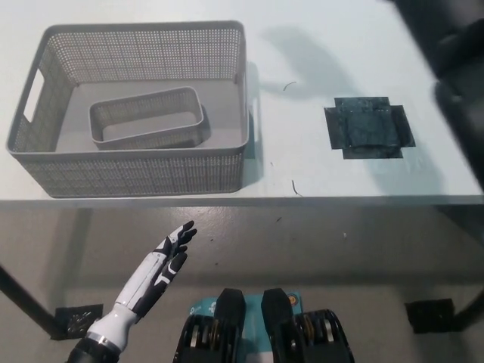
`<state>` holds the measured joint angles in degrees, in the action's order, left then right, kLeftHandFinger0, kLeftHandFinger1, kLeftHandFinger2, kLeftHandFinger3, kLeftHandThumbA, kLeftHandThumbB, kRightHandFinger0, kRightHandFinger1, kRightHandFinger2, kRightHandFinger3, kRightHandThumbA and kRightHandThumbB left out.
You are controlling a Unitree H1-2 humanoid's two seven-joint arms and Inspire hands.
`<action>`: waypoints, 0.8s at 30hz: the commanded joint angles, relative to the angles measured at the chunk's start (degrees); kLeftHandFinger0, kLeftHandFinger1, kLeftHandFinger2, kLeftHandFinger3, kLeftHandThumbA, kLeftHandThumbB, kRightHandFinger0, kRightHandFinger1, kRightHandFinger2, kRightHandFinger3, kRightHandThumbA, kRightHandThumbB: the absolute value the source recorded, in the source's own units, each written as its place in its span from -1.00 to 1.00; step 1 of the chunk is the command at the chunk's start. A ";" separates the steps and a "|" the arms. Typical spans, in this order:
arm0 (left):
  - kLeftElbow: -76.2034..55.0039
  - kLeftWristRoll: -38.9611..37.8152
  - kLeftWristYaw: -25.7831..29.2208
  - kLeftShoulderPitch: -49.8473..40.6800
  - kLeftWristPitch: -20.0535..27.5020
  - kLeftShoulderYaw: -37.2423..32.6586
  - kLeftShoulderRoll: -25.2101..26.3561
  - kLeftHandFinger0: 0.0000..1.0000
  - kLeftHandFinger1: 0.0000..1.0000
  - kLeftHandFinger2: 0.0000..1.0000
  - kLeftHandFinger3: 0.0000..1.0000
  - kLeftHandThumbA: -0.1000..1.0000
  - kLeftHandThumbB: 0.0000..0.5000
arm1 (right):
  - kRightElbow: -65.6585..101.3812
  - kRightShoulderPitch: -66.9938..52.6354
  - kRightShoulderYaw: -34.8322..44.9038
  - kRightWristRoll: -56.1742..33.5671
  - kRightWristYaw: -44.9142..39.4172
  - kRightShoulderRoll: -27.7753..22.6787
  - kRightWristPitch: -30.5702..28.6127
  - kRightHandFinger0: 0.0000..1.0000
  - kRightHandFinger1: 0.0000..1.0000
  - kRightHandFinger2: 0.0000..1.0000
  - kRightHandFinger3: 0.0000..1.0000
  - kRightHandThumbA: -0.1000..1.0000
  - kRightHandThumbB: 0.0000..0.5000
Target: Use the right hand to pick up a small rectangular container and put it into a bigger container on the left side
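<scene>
The small rectangular container (147, 125) lies empty inside the bigger mesh basket (136, 172) at the tabletop's (302, 45) left. The left robot hand (162, 265) rests below the edge, fingers spread, holding nothing. The right arm (454, 60) is cut off at the upper right, its hand unseen.

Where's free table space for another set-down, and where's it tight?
Bare white table between the big basket and the black tape patch, plus the strip behind them. Tight inside the big basket: the small container fills its middle. Left hand rests open below the table edge; right arm at the right edge.
</scene>
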<state>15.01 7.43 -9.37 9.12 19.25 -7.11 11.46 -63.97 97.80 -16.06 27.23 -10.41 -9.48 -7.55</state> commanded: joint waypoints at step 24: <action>0.95 0.23 0.69 1.64 3.46 0.02 -0.21 1.00 1.00 1.00 1.00 1.00 0.01 | 104.03 -89.23 0.22 -2.37 9.60 2.11 -18.31 1.00 1.00 1.00 1.00 1.00 0.72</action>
<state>16.50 7.45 -9.36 9.04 18.68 -7.13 11.36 -19.94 37.04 -14.03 25.10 -11.44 -11.54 -5.97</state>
